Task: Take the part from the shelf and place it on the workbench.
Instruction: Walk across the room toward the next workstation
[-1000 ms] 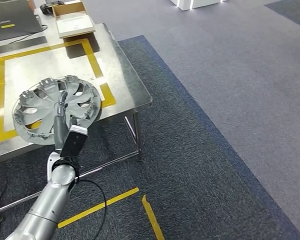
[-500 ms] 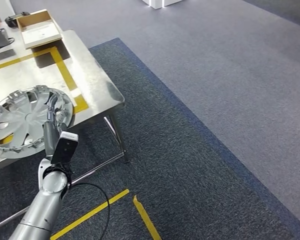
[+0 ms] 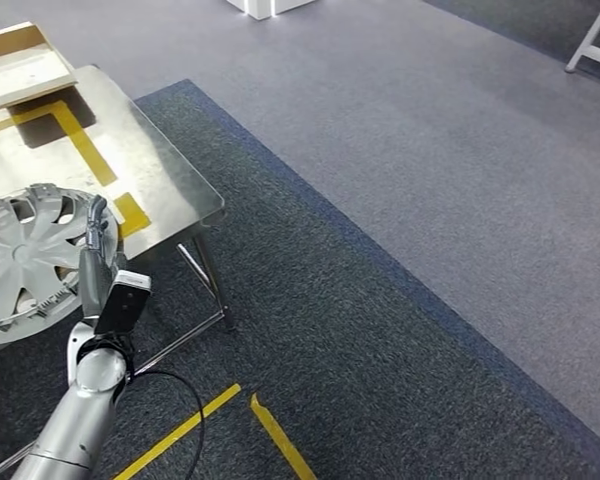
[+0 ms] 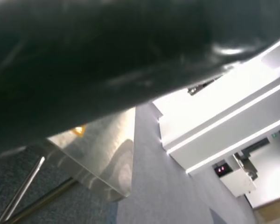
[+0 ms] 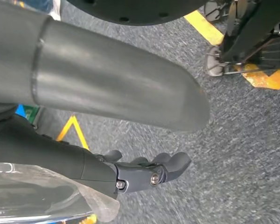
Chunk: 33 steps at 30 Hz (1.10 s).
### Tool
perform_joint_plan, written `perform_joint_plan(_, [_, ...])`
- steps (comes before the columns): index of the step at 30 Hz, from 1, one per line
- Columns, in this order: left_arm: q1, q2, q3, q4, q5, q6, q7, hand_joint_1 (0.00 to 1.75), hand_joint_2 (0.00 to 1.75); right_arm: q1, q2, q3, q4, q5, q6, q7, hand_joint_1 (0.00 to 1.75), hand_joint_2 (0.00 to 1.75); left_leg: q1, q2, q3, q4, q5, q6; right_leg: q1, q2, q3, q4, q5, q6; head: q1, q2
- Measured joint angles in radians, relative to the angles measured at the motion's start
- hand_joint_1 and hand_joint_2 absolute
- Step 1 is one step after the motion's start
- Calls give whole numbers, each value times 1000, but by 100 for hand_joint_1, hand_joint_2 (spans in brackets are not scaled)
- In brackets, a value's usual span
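Change: our view has swung right; workbench (image 3: 161, 190) and all on it slid left.
Part: hubcap (image 3: 25, 255) on the bench, beside our left hand (image 3: 97, 250), fingers on its rim.
Grasp: we cannot tell.
Right hand (image 5: 145, 170): fingers loosely extended, holding nothing.

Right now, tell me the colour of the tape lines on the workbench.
Yellow tape lines on the bare metal workbench, clearest in the head view.

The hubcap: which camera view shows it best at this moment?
The head view shows it best: the silver hubcap lies on the steel workbench, cut by the picture's left edge, with the left hand at its rim. The left wrist view shows the workbench corner, and the right wrist view shows carpet.
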Motion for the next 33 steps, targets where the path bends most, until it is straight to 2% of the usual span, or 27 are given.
perform_joint_plan(1, [4,1,0,0,0,-2,0,0,0,-1,-1,0,0,0,1,3,0,0,-1,11,0,0,0,0,-1,-8,-28,62,-23,3,0,0])
perform_joint_plan(2, [8,2,0,-1,0,-3,0,0,0,0,-2,0,0,0,1,6,0,0,-2,22,-1,0,-1,0,-1,-12,-44,97,-29,5,0,0])
perform_joint_plan(3, [10,2,0,-1,-1,-5,0,0,0,0,-3,0,0,0,2,8,0,0,-2,32,-1,1,-1,0,-2,-14,-40,93,-16,6,0,0])
perform_joint_plan(4, [11,2,0,-1,-1,-5,0,0,0,1,-4,0,0,0,2,10,0,0,-3,40,0,1,-2,-1,-2,-19,-16,47,13,5,0,0])
perform_joint_plan(5, [11,2,0,-2,-1,-6,0,0,0,1,-6,0,0,-1,4,10,0,0,-3,49,1,2,-3,-3,-1,-32,22,-24,48,4,0,0])
perform_joint_plan(7, [10,4,0,-5,-1,-7,0,0,0,-2,-8,-1,0,-4,12,3,0,0,-8,62,1,5,-7,-10,4,-62,90,-147,85,-4,0,0])
perform_joint_plan(8, [10,6,0,-7,-1,-7,0,0,0,-3,-8,-1,0,-5,17,-1,0,0,-11,69,1,7,-8,-14,7,-70,105,-174,87,-9,-1,0])
perform_joint_plan(9, [10,7,0,-8,-1,-8,0,0,0,-3,-9,-1,0,-6,20,-4,0,0,-13,75,0,8,-8,-18,10,-68,107,-179,84,-15,-1,0])
perform_joint_plan(11, [10,8,-1,-12,-1,-9,0,0,0,0,-10,-1,0,-6,23,-5,0,0,-12,83,2,10,-12,-27,8,-51,104,-180,88,-27,-2,0])
perform_joint_plan(13, [10,11,-2,-15,-2,-11,0,0,0,0,-13,-2,0,-4,24,-4,0,0,-7,56,-12,53,-47,-36,5,-36,105,-184,94,-38,-5,0])
perform_joint_plan(15, [14,15,-2,-16,-3,-12,0,0,0,-2,-15,-2,0,-3,28,-1,0,0,-5,19,-61,172,-113,-42,3,-17,105,-185,97,-46,-10,0])
perform_joint_plan(16, [17,17,-2,-16,-3,-13,0,0,0,-2,-16,-2,0,-2,32,4,0,0,-5,11,-90,239,-140,-44,4,-6,104,-184,97,-47,-10,0])
perform_joint_plan(17, [20,19,-2,-16,-4,-16,1,0,0,-1,-16,-2,0,-2,37,10,0,0,-5,7,-110,283,-151,-44,5,5,104,-184,97,-48,-11,0])
perform_joint_plan(18, [21,20,-3,-16,-4,-19,1,0,0,0,-16,-2,0,-1,41,16,0,0,-5,6,-115,291,-142,-42,6,16,105,-183,97,-48,-11,0])
perform_joint_plan(19, [21,20,-3,-16,-4,-21,1,0,0,0,-17,-2,0,-1,45,22,0,0,-5,3,-103,262,-114,-40,6,26,105,-182,97,-48,-11,0])
perform_joint_plan(20, [21,21,-3,-16,-5,-23,1,0,0,1,-17,-2,0,-1,47,25,0,0,-5,-5,-76,201,-74,-35,7,37,105,-180,97,-48,-11,0])
perform_joint_plan(22, [19,22,-3,-16,-8,-25,1,0,0,-1,-17,-3,0,-2,50,29,0,0,-3,-46,-22,74,-20,-25,6,57,100,-175,98,-43,-10,0])
perform_joint_plan(23, [18,22,-3,-16,-9,-25,1,0,0,-1,-17,-3,0,-2,51,31,0,0,-4,-63,-7,36,-10,-22,5,66,95,-173,100,-39,-10,0])
perform_joint_plan(24, [18,23,-4,-16,-10,-26,2,0,0,-1,-18,-3,0,-3,52,32,0,0,-5,-73,-3,22,-12,-20,2,74,88,-173,103,-32,-10,0])
perform_joint_plan(26, [16,22,-4,-16,-12,-26,2,0,0,1,-19,-3,0,-4,52,34,0,0,-6,-58,-3,13,-8,-14,-2,85,78,-174,107,-19,-10,0])
perform_joint_plan(28, [13,21,-4,-16,-14,-27,2,0,0,2,-20,-5,0,-5,54,36,0,0,-2,-37,0,3,-1,-3,-1,56,58,-145,86,-8,-6,0])
perform_joint_plan(30, [14,21,-4,-16,-19,-28,3,0,0,0,-21,-6,0,-6,59,37,0,0,-1,-13,1,-1,1,4,-1,9,7,-40,29,3,-2,0])
perform_joint_plan(31, [14,22,-4,-16,-21,-28,3,0,0,-1,-22,-6,0,-5,61,38,0,0,-1,-1,0,-1,0,5,-3,-3,-25,28,-1,8,-2,0])
perform_joint_plan(32, [16,22,-5,-15,-23,-29,3,0,0,-2,-22,-6,0,-5,64,39,0,0,-1,11,0,0,0,5,-5,-9,-50,81,-18,12,-2,0])
perform_joint_plan(33, [17,22,-6,-15,-24,-29,3,0,0,-1,-22,-6,0,-4,66,40,0,0,-1,22,0,0,-1,5,-7,-13,-59,104,-18,16,-2,0])
